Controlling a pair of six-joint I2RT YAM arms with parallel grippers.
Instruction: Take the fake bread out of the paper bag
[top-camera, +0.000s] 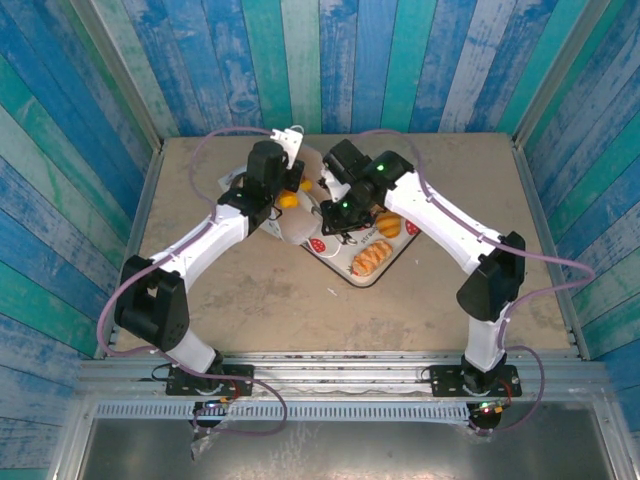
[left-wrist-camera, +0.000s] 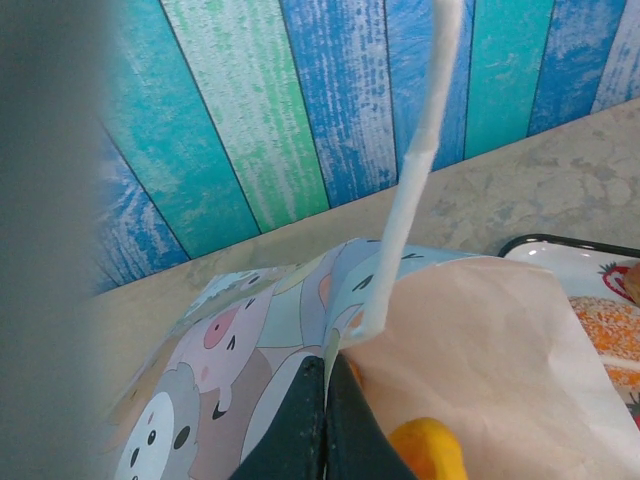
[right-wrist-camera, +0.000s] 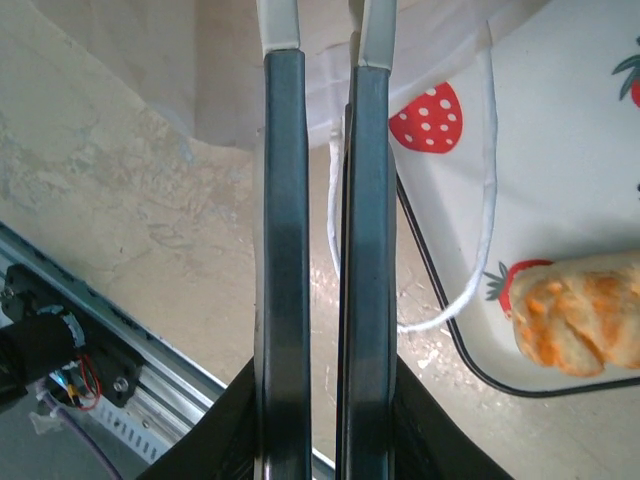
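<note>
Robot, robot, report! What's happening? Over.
Left gripper shut on paper bag. Right gripper shut at bag. Fake bread inside; more on tray. Nothing blocking.

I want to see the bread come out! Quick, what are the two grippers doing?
Left gripper: closed on the bag's rim.
Right gripper: closed, tips at the bag; grip cannot be told.

bag (top-camera: 297, 232) sits left of tray (top-camera: 338, 258), overlapping its left edge; roll (top-camera: 370, 261) on tray's near corner; bread (left-wrist-camera: 428, 452) in bag.
</note>
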